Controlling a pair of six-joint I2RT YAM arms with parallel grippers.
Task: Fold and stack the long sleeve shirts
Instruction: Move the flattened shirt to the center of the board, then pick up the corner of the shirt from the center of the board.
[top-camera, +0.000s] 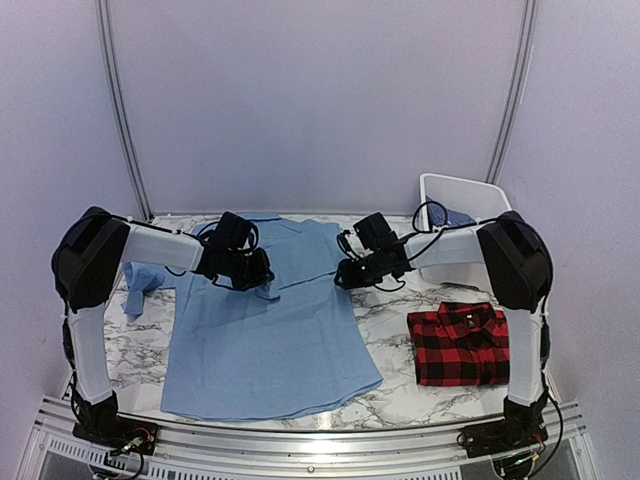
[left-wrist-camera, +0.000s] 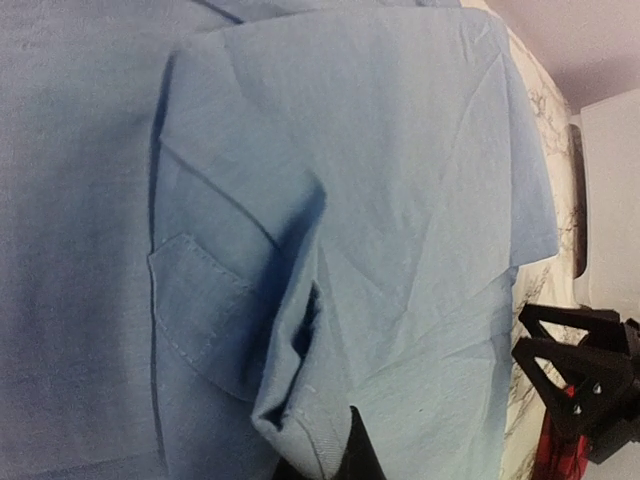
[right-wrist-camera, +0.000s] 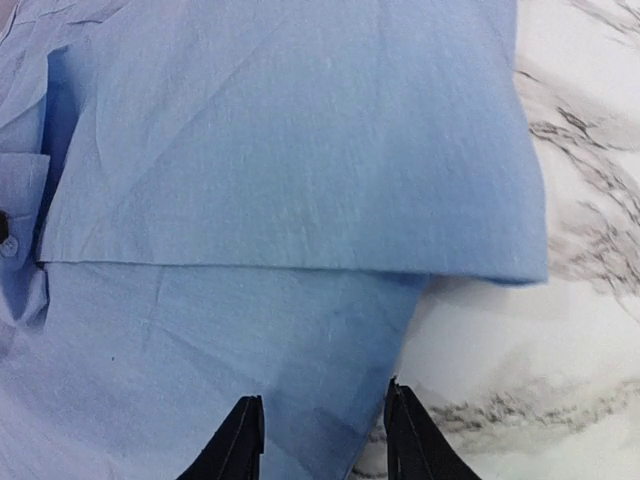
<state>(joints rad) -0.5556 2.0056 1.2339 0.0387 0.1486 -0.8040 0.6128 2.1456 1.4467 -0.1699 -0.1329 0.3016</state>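
- Left gripper (top-camera: 256, 274): jaws closed on a bunched fold of the light blue shirt (top-camera: 270, 345). In its wrist view the cloth rises in a ridge to the one dark finger (left-wrist-camera: 356, 448) that shows.
- Light blue shirt: spread flat on the marble table (top-camera: 395, 305) beneath both grippers, with most of its body on the arm-base side of them.
- Sleeve (top-camera: 140, 280): lies out to the left of the left gripper, under that arm.
- Right gripper (right-wrist-camera: 322, 440): jaws apart, nothing between them. It sits over the shirt's right edge, left finger above cloth, right finger at the line where cloth meets marble. Contact with the cloth: cannot tell.
- Folded-over panel of the same shirt: just ahead of the right fingertips, lower edge straight.
- Red-and-black plaid shirt (top-camera: 460, 345): folded, to the right of the right gripper and nearer the bases, well apart from the blue one.
- White bin (top-camera: 478, 190): beyond the right arm, with dark blue cloth (top-camera: 456, 217) inside.
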